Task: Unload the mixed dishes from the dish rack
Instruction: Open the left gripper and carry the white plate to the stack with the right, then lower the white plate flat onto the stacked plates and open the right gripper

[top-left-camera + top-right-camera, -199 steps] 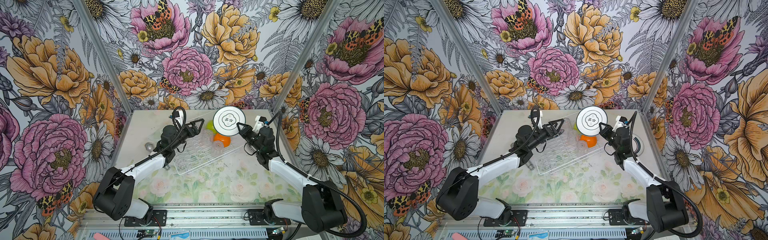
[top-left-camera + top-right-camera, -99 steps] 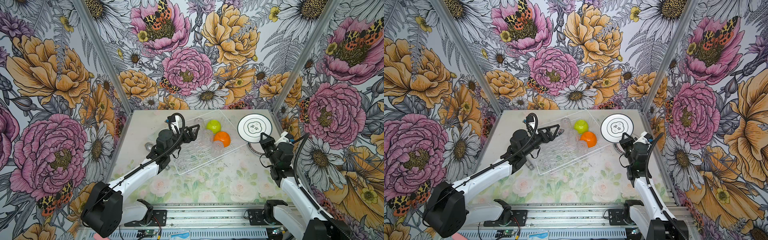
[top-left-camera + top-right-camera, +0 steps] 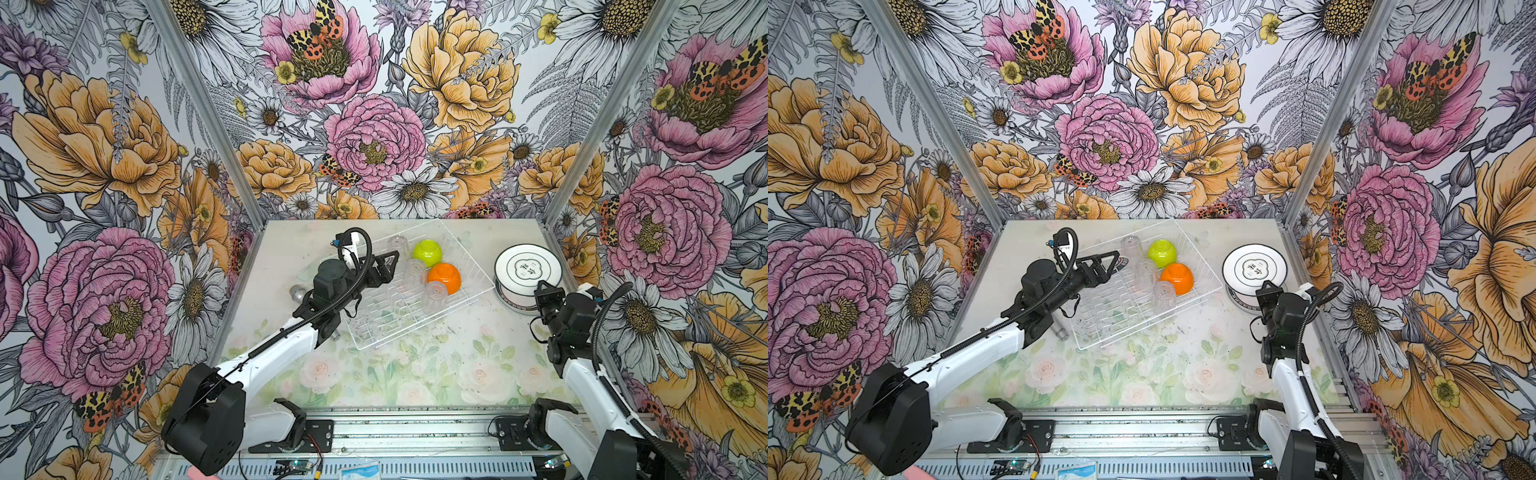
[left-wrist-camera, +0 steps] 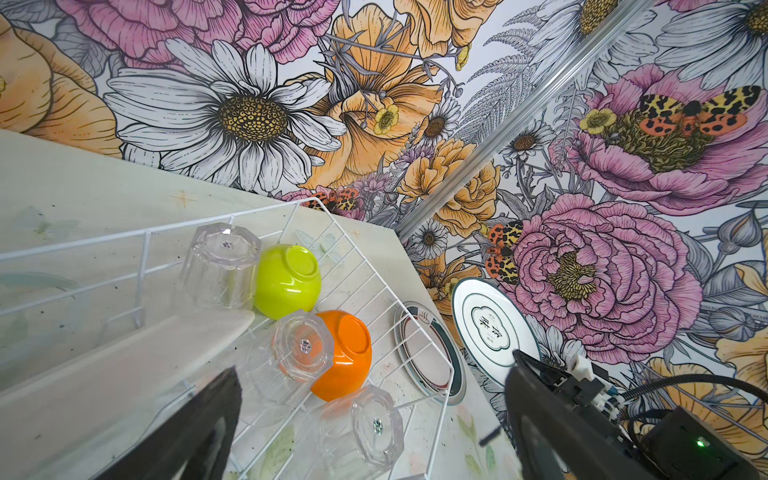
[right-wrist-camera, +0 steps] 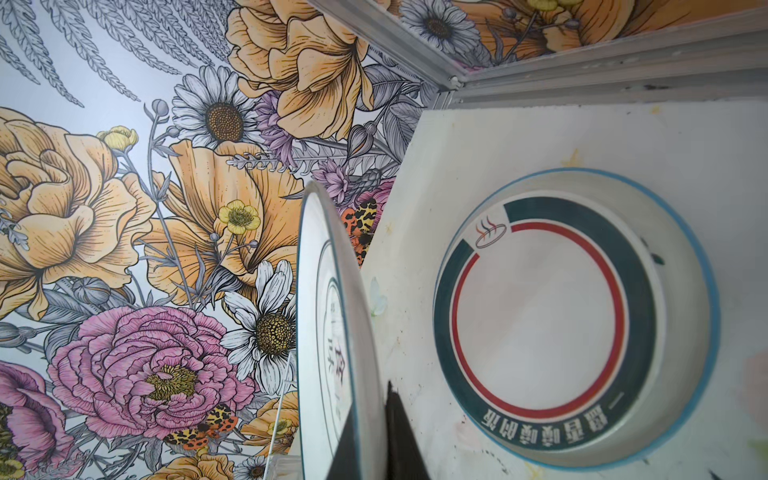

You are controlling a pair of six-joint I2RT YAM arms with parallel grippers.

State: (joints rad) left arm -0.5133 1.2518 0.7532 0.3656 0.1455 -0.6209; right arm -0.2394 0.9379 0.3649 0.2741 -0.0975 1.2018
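Over the plate stack [image 3: 513, 300], right jaws pinching a plate [image 3: 528, 266], left jaws wide.

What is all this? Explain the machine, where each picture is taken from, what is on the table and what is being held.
Two robot arms stand at a table, each ending in a two-fingered gripper. The two wide pictures come from one camera pair overhead; the other two come from cameras on the arms' wrists. On the table lies a white wire dish rack holding three upturned clear tumblers, a lime-green bowl and an orange bowl. The left gripper hangs open over the rack, holding nothing. The right gripper is shut on a white plate, above a stack of plates beside the rack.
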